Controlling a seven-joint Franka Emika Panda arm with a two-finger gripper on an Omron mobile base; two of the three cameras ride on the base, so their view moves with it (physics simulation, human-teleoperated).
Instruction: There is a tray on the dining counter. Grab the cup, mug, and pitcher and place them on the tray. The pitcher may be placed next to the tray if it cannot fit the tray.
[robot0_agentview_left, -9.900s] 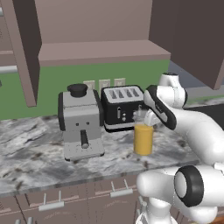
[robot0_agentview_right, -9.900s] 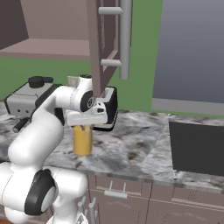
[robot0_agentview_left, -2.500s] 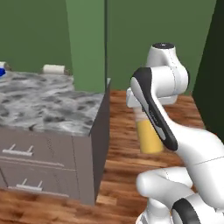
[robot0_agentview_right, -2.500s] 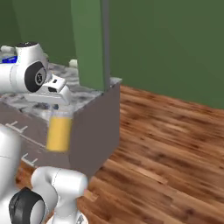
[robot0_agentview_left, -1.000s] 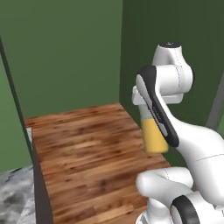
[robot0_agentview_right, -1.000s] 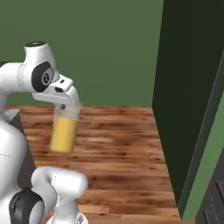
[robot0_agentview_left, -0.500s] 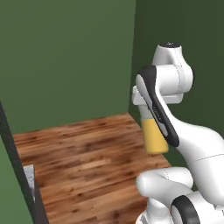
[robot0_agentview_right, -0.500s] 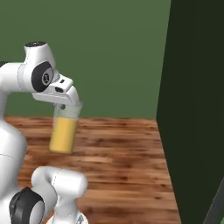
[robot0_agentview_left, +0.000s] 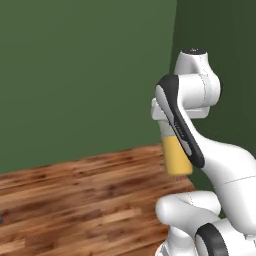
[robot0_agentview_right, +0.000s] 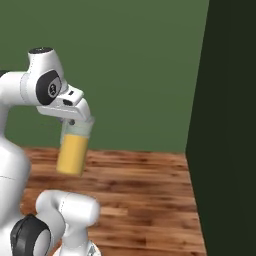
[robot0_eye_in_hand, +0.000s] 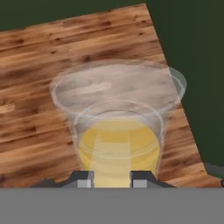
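A wood-plank floor (robot0_agentview_left: 75, 200) of reddish-brown boards spreads across the lower half of both base views, meeting a plain green wall (robot0_agentview_right: 130, 65) toward twelve o'clock, while a much darker green panel (robot0_agentview_right: 230, 125) stands upright at three o'clock in the right base view.

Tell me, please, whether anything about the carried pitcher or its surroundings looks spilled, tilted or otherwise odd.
Nothing stands out. The pitcher hangs upright from the gripper, fingers closed on its clear rim, above the wooden floor. No spill shows on the floor, and the green wall behind looks unmarked.
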